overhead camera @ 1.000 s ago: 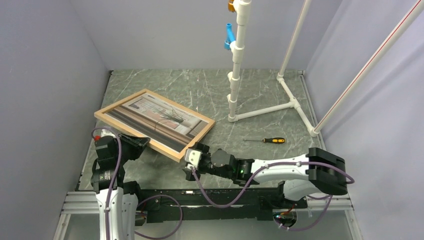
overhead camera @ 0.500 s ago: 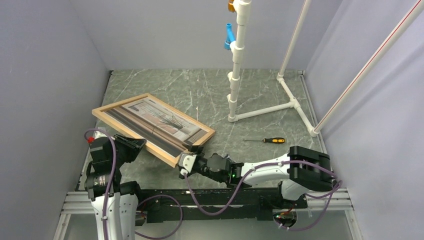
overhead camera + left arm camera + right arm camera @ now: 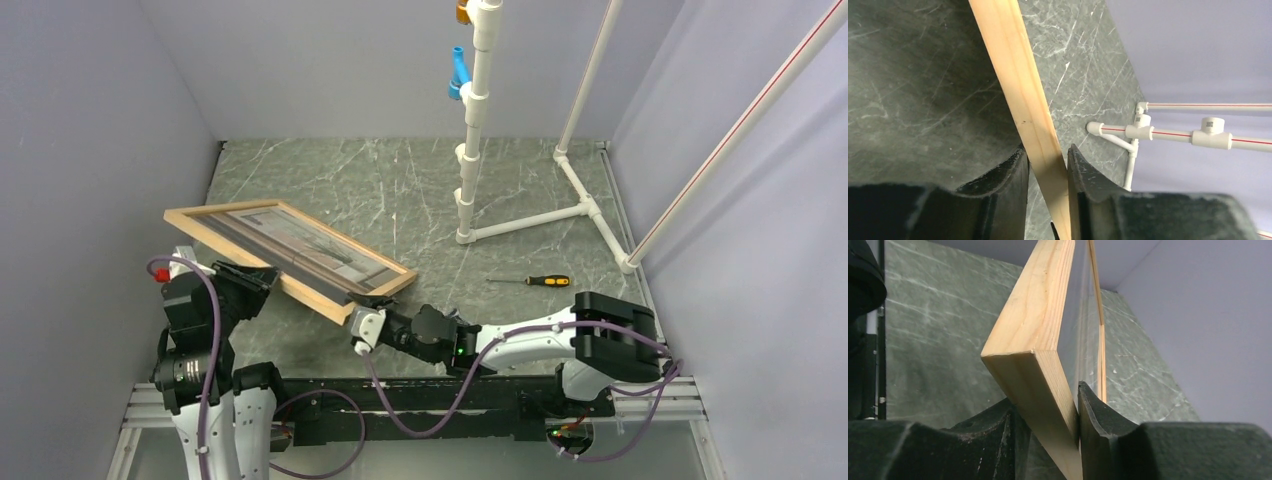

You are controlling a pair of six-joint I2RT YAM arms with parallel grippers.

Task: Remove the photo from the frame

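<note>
**Left jaws:** pinching the near long rail of the large rectangular frame of thin light wood strips (image 3: 300, 294), near its middle.

**Right jaws:** pinching the frame's near right corner.

**Position:** the frame is held tilted over the near left of the dark green marbled worktop (image 3: 400, 180). Whether the far corner rests on it cannot be told.

**Contents:** the large rectangular print of a pale interior with a spiky plant (image 3: 300, 245) is seated in the frame, face up.

**Handling (judged):**
- Frame: light, stiff and smooth-sided. Grip the rails, never the glossy face, which may be fragile.
- Print: thin, limp and easily creased. Take it by an edge.
</note>
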